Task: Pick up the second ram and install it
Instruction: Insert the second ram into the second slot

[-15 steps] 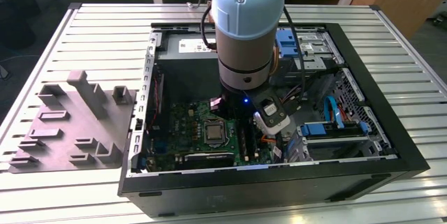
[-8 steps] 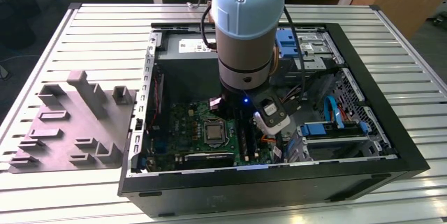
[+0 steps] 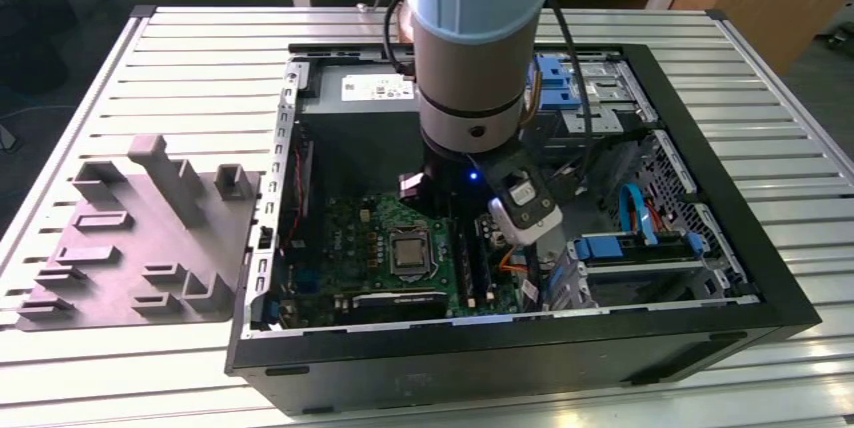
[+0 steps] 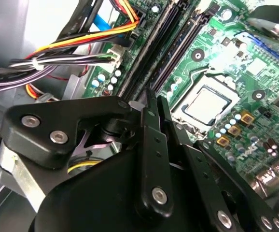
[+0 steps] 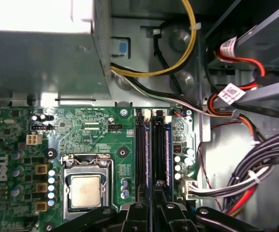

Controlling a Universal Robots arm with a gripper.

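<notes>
I reach down from above over a slatted metal table [image 3: 160, 58], into an open black computer case [image 3: 747, 278] that lies on its side. A grey moulded fixture plate [image 3: 147, 238] lies on the table just beside the case, on the exterior view's left. On the floor of the case lies the green board [image 5: 81, 130], with its square silver processor socket [image 5: 85, 189] and, beside that, the long black memory slots [image 5: 141, 145] running side by side. Bundled cables [image 5: 265, 164] crowd the far side of the slots from the socket.

My pincer [image 5: 154, 187] hangs right over those slots, at their near end in the first wrist view, on the side of the socket towards the exterior view's right. My black fingers [image 4: 148, 125] stand narrow, almost together, pinched on the second ram [image 5: 153, 203]. It sits between my pads, lined up along the slots and just above them. I see it edge-on: a very thin, dark strip, straight and upright. Whether it touches a slot I cannot tell.
</notes>
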